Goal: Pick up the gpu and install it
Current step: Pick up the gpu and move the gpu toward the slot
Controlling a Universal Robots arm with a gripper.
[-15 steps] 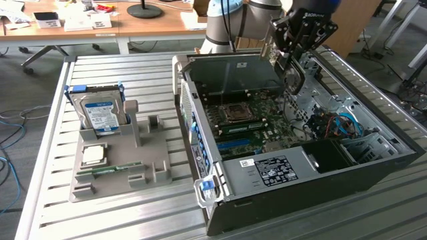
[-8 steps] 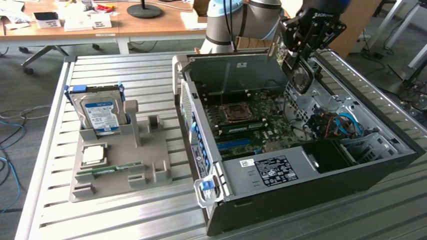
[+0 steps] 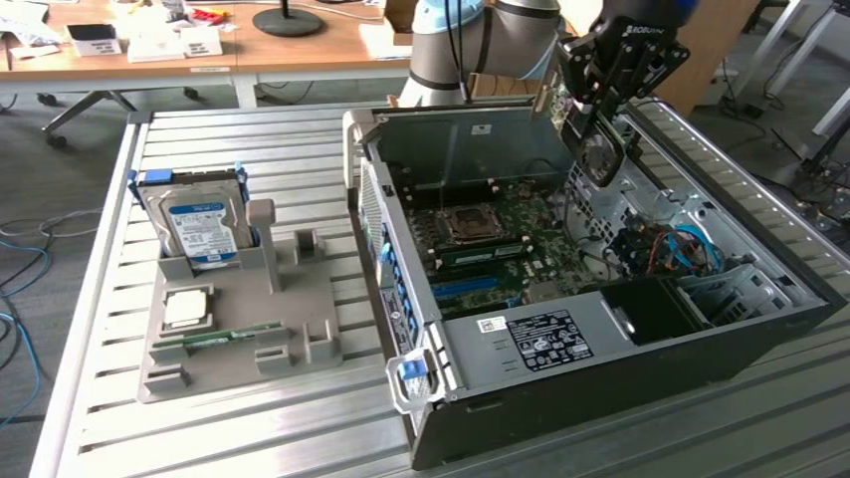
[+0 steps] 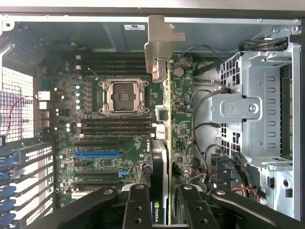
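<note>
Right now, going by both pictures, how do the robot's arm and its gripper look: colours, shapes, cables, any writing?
The arm is a thick silver-grey tube with pale blue joint caps, and a black cable runs along it. The gripper is black and blocky, with white lettering on its body. Its fingers are black linked bars with round holes.

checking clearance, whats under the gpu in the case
The gpu, held edge-on in the claw, hangs over the motherboard: empty cpu socket and blue slot show beside it. The strip directly beneath the card is covered.
</note>
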